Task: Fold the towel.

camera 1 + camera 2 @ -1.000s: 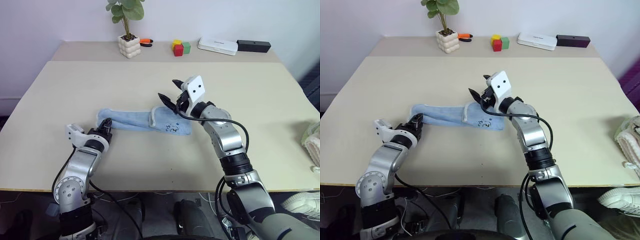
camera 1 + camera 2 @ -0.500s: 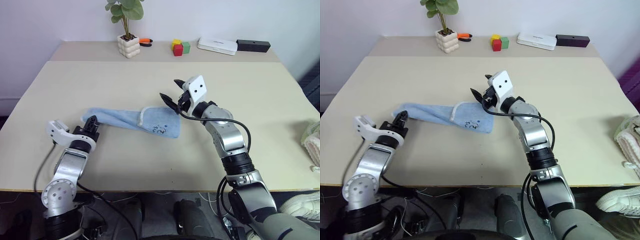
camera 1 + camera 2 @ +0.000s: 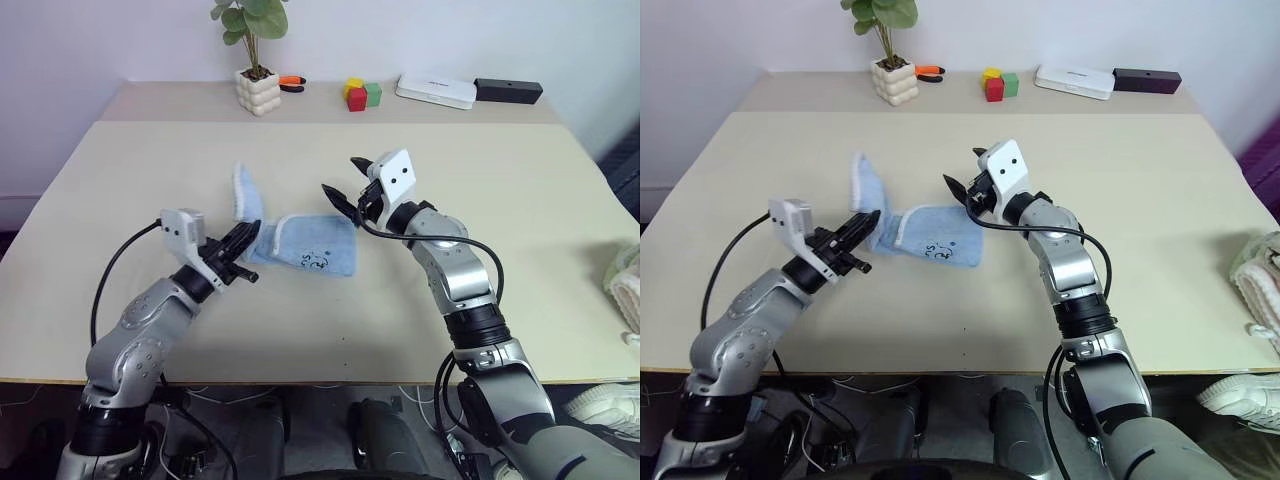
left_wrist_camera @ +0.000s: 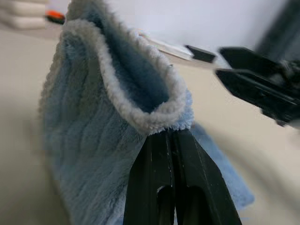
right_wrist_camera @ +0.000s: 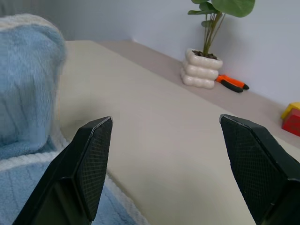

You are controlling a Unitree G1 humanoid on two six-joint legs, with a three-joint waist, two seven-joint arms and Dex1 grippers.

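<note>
Mid-fold: my left gripper [image 3: 243, 238], clamped on the light blue towel [image 3: 310, 247] at table [image 3: 300, 330] centre, lifts one end; my right gripper [image 3: 343, 186] hovers wide, and next I should lay that end across.

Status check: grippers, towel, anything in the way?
Left gripper shut on towel, one end lifted. Right gripper open, empty, above the other end. Nothing in the way.

A potted plant [image 3: 256, 60] in a white lumpy pot is seen at the table's [image 3: 150, 180] far edge. Orange-handled pliers [image 3: 292, 84] lie just beside it. Farther right: red, yellow and green blocks [image 3: 361, 95], a white box [image 3: 435, 92], a black bar [image 3: 508, 91]. Cream knitted fabric [image 3: 625, 290] sits at the right edge.
</note>
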